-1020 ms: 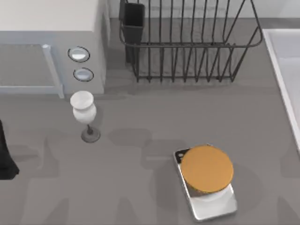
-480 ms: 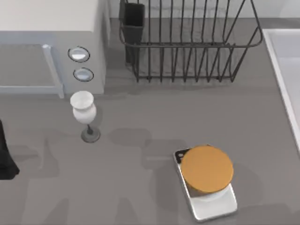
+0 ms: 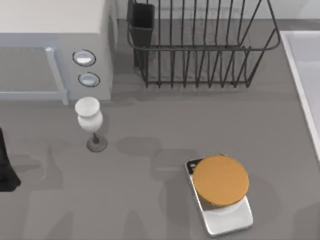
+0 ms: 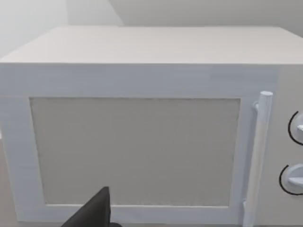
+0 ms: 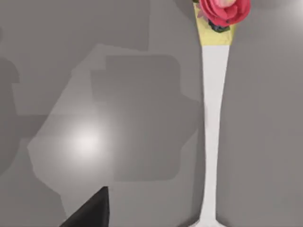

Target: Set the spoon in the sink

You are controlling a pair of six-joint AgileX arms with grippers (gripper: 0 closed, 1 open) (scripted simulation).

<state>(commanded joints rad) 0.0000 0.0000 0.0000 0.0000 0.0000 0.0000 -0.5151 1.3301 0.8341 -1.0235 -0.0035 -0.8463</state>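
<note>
The light is even and soft, coming from overhead — nothing is harshly lit. Broad, blocky grey shadows lie across the table (image 3: pixel 150 125), soft at their edges, some overlapping into darker patches near the wine glass (image 3: pixel 90 120) and around the orange disc (image 3: pixel 220 180). The dish rack (image 3: pixel 200 45) throws a faint barred shade beneath itself. In the right wrist view a round bright glare spot sits on the tabletop beside the spoon (image 5: pixel 213 132) — its white handle looks almost blown out. The microwave (image 4: pixel 142 132) is flatly lit, pale, with little contrast.
</note>
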